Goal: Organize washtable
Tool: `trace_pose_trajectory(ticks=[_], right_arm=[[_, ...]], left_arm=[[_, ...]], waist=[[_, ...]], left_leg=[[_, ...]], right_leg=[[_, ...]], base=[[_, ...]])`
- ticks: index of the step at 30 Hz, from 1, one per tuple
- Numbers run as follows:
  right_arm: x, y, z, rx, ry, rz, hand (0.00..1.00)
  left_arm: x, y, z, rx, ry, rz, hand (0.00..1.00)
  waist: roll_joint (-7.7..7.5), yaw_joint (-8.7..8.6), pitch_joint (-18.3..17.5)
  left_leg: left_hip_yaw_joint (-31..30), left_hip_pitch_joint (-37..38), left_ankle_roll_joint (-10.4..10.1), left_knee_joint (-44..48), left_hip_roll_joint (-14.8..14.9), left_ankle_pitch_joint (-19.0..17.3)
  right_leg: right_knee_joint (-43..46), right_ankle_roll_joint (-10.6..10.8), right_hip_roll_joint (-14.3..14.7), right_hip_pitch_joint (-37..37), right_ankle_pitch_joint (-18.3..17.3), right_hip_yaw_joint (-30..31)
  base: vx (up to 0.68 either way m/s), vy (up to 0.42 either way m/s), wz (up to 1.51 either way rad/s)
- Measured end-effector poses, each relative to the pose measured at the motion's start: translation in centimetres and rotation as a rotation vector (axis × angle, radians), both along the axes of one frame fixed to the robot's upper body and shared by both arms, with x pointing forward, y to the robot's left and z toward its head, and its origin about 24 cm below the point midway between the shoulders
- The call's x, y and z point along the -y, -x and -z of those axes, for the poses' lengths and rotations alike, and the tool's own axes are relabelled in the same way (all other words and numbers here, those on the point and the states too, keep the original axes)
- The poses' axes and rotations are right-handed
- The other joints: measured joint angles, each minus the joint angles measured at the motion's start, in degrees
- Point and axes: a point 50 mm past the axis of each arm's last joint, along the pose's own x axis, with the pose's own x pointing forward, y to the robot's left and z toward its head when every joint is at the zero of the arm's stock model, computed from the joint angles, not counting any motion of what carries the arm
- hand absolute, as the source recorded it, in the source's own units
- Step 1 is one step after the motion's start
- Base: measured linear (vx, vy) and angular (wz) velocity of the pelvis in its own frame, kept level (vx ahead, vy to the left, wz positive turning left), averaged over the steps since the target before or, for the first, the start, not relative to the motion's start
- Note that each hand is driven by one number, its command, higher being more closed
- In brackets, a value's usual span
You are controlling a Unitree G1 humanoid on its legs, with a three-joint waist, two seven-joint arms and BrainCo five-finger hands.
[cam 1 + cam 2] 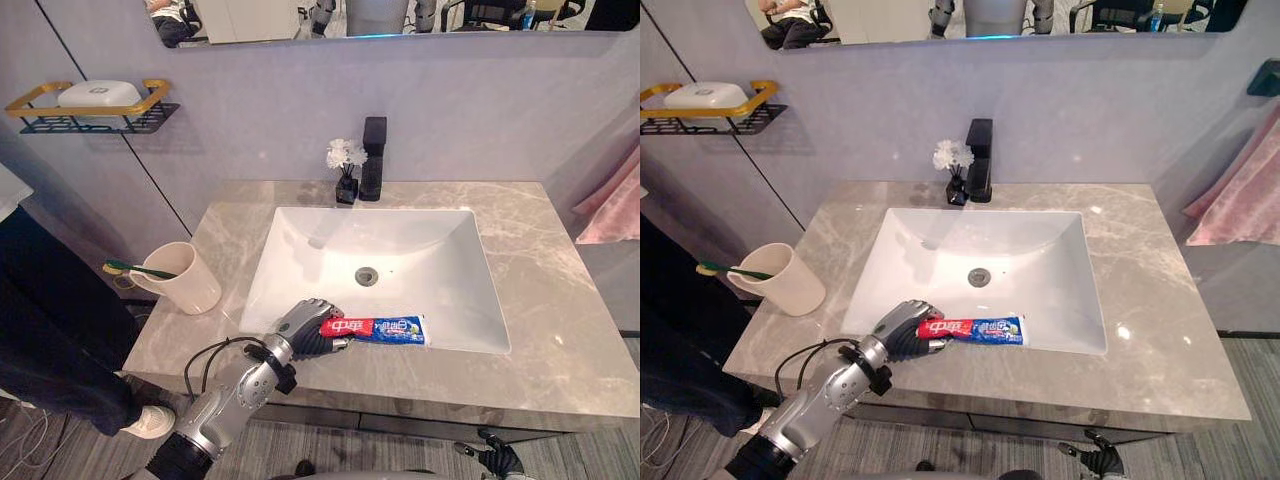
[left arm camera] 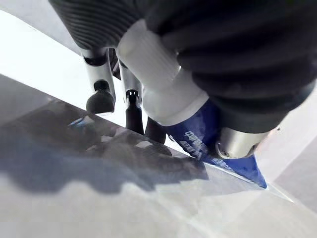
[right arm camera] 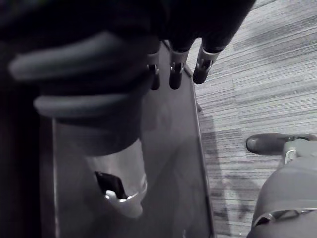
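A red and blue toothpaste tube (image 1: 385, 328) lies across the front rim of the white sink (image 1: 300, 260). My left hand (image 1: 305, 328) is at the tube's red end with its fingers curled over it; in the left wrist view the blue tube (image 2: 198, 139) sits under the thumb. A cream cup (image 1: 190, 280) holding a green toothbrush (image 1: 135, 268) stands on the marble counter (image 1: 560, 320) left of the sink. My right hand (image 1: 497, 458) hangs low in front of the cabinet, its fingers (image 3: 174, 74) relaxed and holding nothing.
A black faucet (image 1: 373, 158) and a small vase of white flowers (image 1: 346, 165) stand behind the sink. A wall shelf (image 1: 95, 118) at upper left carries a white soap. A pink towel (image 1: 615, 205) hangs at right. A person's leg (image 1: 50, 330) stands left of the counter.
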Motion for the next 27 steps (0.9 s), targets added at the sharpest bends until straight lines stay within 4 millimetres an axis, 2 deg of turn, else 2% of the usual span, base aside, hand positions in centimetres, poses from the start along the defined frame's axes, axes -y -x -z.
trace_pose_trajectory(ticks=[7, 18, 22, 25, 27], right_arm=[[0.2, 0.2, 0.0, 0.018, -0.019, 0.064, 0.00], [2.0, 2.0, -0.4, 0.144, -0.072, 0.495, 0.00], [3.4, 1.4, -2.3, 0.280, -0.011, 0.606, 0.00], [4.3, 0.3, -4.1, 0.378, 0.051, 0.614, 0.00], [4.6, 0.4, -5.1, 0.412, 0.095, 0.618, 0.00]], left_arm=[[-0.3, 0.0, 0.2, -0.012, 0.012, -0.036, 1.00], [-1.7, 0.2, 0.3, -0.038, 0.161, -0.212, 1.00], [-1.5, 0.1, -0.1, -0.041, 0.235, -0.256, 1.00], [-1.1, -0.1, -0.2, -0.050, 0.292, -0.282, 1.00], [-0.8, -0.1, -0.3, -0.054, 0.314, -0.285, 1.00]], waist=[[0.01, -0.16, 0.0], [0.01, 0.16, 0.0], [-0.48, 0.42, -0.3], [-0.94, 0.19, -0.5], [-1.62, 0.37, -0.6]], left_leg=[[0.8, 0.5, 0.1, 0.0, 0.1, -0.3], [3.2, 1.4, -0.1, -0.9, 0.6, -0.7], [5.3, 1.3, 0.1, -0.9, 0.6, -1.3], [5.6, 1.3, 0.1, -0.7, 0.6, -1.4], [5.6, 1.0, 0.1, 0.2, 0.6, -2.1]], right_leg=[[0.0, 0.0, 0.0, 0.1, 0.0, 0.5], [0.1, 0.1, 0.3, -0.7, 0.1, 3.1], [0.4, 0.2, 0.1, -1.7, 0.1, 5.0], [0.9, 0.3, 0.1, -1.9, 0.1, 5.4], [1.2, 0.3, 0.1, -2.0, 0.1, 5.7]], base=[[-0.04, -0.008, -0.06], [-0.02, -0.008, -0.11], [0.01, 0.003, -0.23], [0.00, -0.003, -0.08], [-0.02, -0.004, -0.04]])
